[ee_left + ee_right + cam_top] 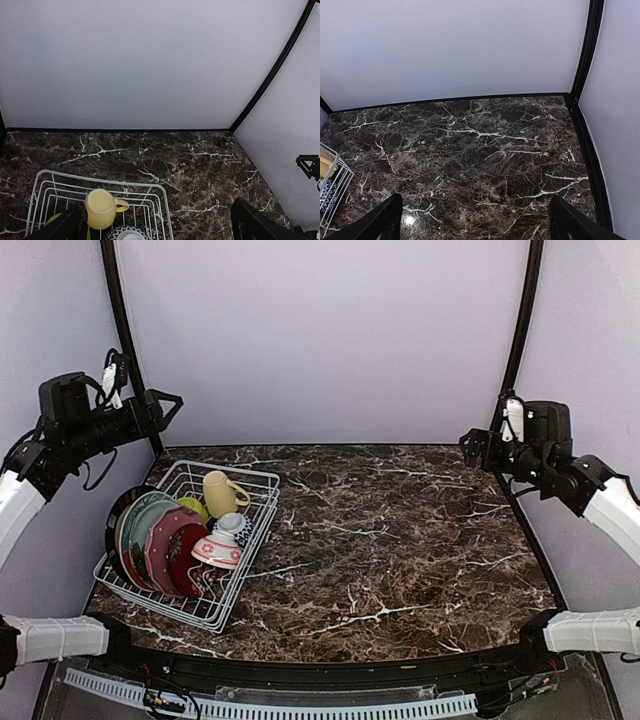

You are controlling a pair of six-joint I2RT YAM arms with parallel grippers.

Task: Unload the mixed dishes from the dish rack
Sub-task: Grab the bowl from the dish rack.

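Nearest the lens, the two white forearm links lay at the near table edge, one at each side. Up on the left, the left gripper (168, 408) hung above the dish rack (262, 477), its fingers spread wide with nothing between them.

That white wire rack sat on the left part of the marble-patterned table (400, 540). At its left end stood plates on edge between the tines: a pale green plate (135, 523), a red-teal plate (160, 540) and a dark red floral plate (186, 562). Just right of them were a lime-green bowl (193, 507), a red-white bowl (217, 551) and a blue-white bowl (236, 527), tipped against one another. A pale yellow mug (220, 492) sat toward the far end, its handle pointing right.

All of it looked like glazed crockery: probably stiff, slick and breakable, the plates the heaviest. A plate's upper rim seemed the best hold for a straight lift; the mug's wall or handle looked easiest.

Well apart on the right, the right gripper (471, 450) hovered with its fingers spread and bare.

No brand, label or writing could be read anywhere.
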